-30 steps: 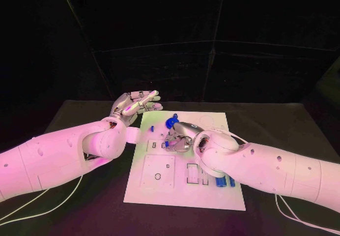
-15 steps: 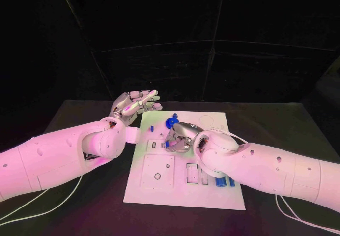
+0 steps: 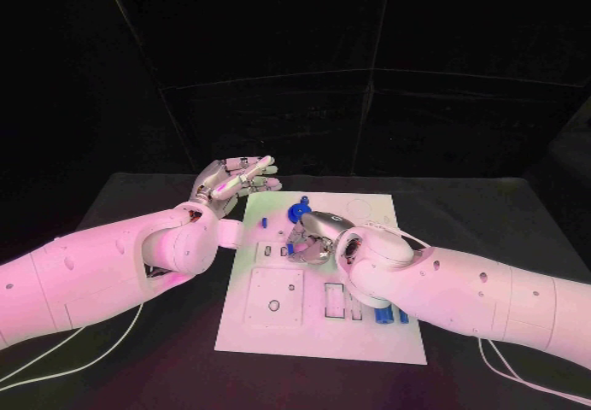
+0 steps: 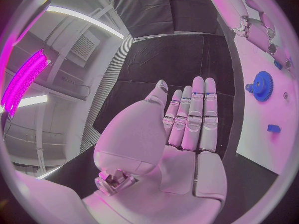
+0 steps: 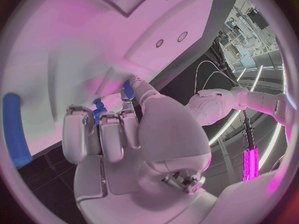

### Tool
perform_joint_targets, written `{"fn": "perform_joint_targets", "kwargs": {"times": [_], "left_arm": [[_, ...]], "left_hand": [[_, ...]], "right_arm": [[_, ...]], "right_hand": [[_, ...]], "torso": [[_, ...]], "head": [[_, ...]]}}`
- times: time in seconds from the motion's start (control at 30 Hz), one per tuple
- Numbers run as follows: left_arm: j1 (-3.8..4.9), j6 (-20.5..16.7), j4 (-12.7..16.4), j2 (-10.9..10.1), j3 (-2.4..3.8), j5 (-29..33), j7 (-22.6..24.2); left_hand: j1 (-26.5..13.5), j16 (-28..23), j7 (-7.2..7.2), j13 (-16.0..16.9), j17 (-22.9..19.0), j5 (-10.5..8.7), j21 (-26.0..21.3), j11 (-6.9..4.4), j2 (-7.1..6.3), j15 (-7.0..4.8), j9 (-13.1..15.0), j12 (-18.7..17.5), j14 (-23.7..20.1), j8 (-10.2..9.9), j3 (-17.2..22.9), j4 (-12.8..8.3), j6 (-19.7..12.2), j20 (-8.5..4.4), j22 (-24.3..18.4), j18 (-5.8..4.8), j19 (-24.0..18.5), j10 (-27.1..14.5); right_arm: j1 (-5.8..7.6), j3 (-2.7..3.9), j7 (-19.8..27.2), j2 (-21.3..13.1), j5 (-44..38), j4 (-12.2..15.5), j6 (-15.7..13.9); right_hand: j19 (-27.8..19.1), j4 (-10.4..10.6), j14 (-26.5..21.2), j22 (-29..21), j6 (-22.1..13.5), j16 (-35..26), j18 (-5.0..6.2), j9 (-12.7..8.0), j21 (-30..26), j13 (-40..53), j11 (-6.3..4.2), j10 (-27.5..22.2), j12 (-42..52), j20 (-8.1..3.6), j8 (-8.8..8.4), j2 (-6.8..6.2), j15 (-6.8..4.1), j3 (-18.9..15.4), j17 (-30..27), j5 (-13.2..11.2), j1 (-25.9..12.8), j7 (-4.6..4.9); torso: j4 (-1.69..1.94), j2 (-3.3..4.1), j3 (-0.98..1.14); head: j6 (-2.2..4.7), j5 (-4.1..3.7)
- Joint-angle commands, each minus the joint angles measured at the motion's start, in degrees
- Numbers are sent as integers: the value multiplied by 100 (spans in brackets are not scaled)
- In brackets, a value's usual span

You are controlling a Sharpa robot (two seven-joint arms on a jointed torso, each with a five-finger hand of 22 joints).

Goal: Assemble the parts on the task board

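Observation:
The white task board [image 3: 323,329] lies mid-table. My right hand [image 3: 318,236] is above its upper middle, fingers curled in, pinching a small blue part [image 3: 289,250]. The right wrist view shows that blue part [image 5: 127,90] at the fingertips [image 5: 111,134], well above the board [image 5: 81,30]. A blue gear [image 3: 300,209] stands just beyond the hand, and a small blue peg [image 3: 262,224] is to its left. My left hand [image 3: 234,180] hovers at the board's far left corner, fingers straight and apart, holding nothing. The left wrist view shows the flat palm [image 4: 187,129], with the gear [image 4: 261,86] beyond it.
Blue cylinders [image 3: 392,316] lie at the board's right edge under my right forearm; one blue cylinder [image 5: 12,129] appears in the right wrist view. The board carries rectangular slots [image 3: 336,301] and a square plate [image 3: 275,299]. Black table [image 3: 493,213] surrounds the board.

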Motion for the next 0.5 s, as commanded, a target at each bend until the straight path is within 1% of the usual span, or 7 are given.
{"fn": "perform_joint_targets", "kwargs": {"times": [0.03,0.1,0.23,0.33,0.5], "left_arm": [[10,78,2,1,6,-31,20],[10,80,2,0,6,-31,18],[10,87,1,0,6,-31,11],[10,90,0,-1,6,-31,9],[10,92,1,-4,6,-31,7]], "left_hand": [[34,-39,-11,-7,5,17,-23,-9,1,24,-3,-19,27,-18,-18,-25,30,9,-5,33,28,28],[34,-39,-11,-7,5,17,-23,-9,1,24,-3,-19,27,-18,-18,-25,30,9,-5,33,28,28],[34,-39,-11,-7,5,17,-23,-9,1,24,-3,-19,27,-18,-18,-25,30,9,-5,33,28,28],[34,-39,-11,-7,5,17,-23,-9,1,24,-3,-19,27,-18,-18,-25,30,9,-5,33,28,28],[34,-39,-11,-7,5,17,-23,-9,1,24,-3,-19,27,-18,-18,-25,30,9,-5,33,28,28]], "right_arm": [[-21,-24,-129,-3,-71,-32,40],[-21,-24,-114,1,-73,-33,6],[-21,-24,-88,12,-75,-38,-56],[-21,-24,-80,17,-76,-41,-70],[-21,-24,-64,19,-76,-37,-110]], "right_hand": [[-18,13,542,-11,-79,4,-44,-9,-22,816,47,69,-45,48,-40,-14,42,34,1263,-14,-64,18],[-21,33,542,-14,-153,3,-43,-15,-24,807,66,61,-53,63,-72,-48,59,23,1262,-73,-114,38],[-25,75,542,-17,-300,3,-42,-10,-27,791,102,47,-66,101,-119,-121,95,-18,1263,-353,-201,71],[-27,93,543,-20,-339,5,-41,-7,-29,778,110,36,-78,111,-124,-152,103,-44,1267,-413,-228,77],[-29,107,542,-22,-373,4,-40,-6,-30,767,116,25,-88,117,-130,-175,108,-68,1265,-425,-247,82]], "torso": [[-2,-3,-1],[-2,-1,-1],[0,-2,1],[-1,-2,0],[-1,-3,-3]], "head": [[1,-7],[1,-7],[5,-12],[4,-12],[-3,-9]]}}
